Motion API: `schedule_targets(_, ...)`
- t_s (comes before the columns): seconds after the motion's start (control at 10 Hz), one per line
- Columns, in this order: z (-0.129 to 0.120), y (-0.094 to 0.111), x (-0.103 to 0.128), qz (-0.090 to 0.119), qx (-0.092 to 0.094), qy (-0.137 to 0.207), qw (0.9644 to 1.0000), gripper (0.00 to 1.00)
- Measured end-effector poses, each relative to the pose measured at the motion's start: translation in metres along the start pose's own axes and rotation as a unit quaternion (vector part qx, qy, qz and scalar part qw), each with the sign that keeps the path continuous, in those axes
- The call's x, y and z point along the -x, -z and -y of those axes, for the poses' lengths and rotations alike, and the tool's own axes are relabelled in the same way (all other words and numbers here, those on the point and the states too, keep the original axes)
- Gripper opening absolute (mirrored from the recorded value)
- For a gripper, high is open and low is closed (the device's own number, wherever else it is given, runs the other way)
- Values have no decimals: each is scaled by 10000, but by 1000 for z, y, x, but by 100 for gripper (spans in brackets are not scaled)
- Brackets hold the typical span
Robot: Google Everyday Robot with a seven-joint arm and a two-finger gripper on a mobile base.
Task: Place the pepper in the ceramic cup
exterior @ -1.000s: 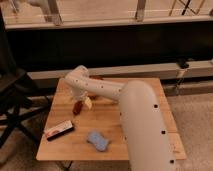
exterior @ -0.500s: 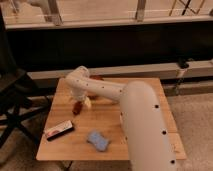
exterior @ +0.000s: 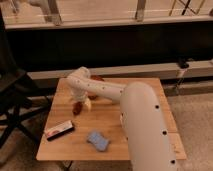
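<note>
My white arm reaches from the lower right across the wooden table (exterior: 140, 87) to its left half. The gripper (exterior: 82, 104) is at the arm's end, low over the table near the left edge. The pepper (exterior: 77, 108), small and dark red, is right at the gripper's tip, on or just above the wood; I cannot tell whether it is held. The ceramic cup does not show; it may be hidden behind the arm.
An orange-red bowl (exterior: 98, 79) peeks out behind the arm at the back of the table. A flat red-and-white box (exterior: 60, 130) lies at the front left, and a blue object (exterior: 98, 141) at the front middle. A black chair (exterior: 12, 100) stands to the left.
The arm and the pepper have barely moved; the gripper end sits perhaps slightly lower.
</note>
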Motion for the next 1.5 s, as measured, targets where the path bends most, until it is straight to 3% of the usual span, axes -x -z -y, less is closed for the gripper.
schedule_targets(1.5,-1,-6,7,373,-52,69,9993,80)
